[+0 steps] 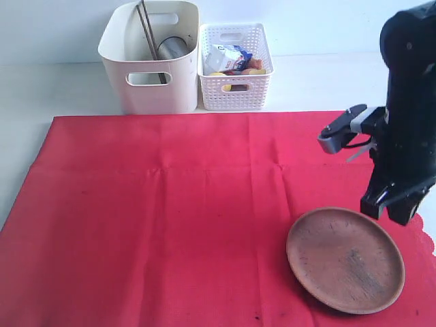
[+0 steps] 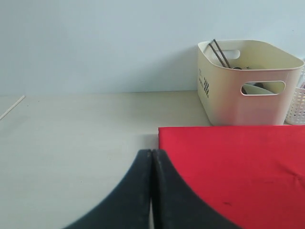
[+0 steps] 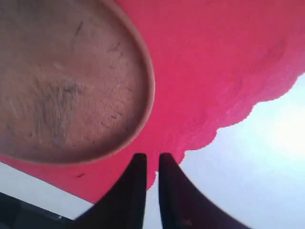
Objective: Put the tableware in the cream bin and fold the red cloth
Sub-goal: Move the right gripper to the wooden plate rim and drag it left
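A pale bench (image 1: 41,88) under a plain wall carries the red cloth (image 1: 170,218), spread flat, and the cream bin (image 1: 146,88) stands just beyond its far edge. The round wooden plate (image 1: 344,262) lies on the cloth towards our right. Our right pincer (image 3: 151,157) hovers beside the plate's rim, narrowly parted and grasping nothing. We judge it should widen, then bite the rim squarely. The left pincer (image 2: 151,153) is clenched and empty.
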You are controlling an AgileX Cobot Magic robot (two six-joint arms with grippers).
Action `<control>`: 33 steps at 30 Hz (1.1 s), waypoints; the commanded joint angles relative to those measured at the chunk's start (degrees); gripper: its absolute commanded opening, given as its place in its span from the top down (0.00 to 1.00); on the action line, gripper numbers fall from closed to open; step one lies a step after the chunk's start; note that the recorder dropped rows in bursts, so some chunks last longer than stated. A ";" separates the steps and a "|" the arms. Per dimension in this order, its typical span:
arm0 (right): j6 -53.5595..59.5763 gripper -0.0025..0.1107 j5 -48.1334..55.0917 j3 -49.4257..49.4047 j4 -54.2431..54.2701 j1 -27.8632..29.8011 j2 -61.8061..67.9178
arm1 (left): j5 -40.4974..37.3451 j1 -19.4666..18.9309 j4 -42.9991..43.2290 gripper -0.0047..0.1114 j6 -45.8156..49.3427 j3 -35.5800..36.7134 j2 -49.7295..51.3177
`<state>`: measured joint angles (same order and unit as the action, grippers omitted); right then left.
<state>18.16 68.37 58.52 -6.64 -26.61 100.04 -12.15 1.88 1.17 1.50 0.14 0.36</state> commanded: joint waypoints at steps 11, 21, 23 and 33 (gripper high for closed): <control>9.11 0.49 -16.66 -3.83 10.77 -0.72 1.42 | 0.18 -0.14 0.08 0.96 -0.21 -0.14 -0.36; 7.40 0.49 -18.84 -3.83 10.91 0.05 8.62 | 0.18 -0.14 0.08 0.96 -0.21 -0.14 -0.36; 8.49 0.56 -16.80 -3.83 10.91 0.05 9.54 | 0.18 -0.14 0.08 0.96 -0.21 -0.14 -0.36; 29.44 0.98 -18.90 1.50 45.02 0.05 8.14 | 0.18 -0.14 0.08 0.96 -0.21 -0.14 -0.36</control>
<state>39.32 51.93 59.01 26.80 -26.56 107.94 -12.15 1.88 1.17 1.50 0.14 0.36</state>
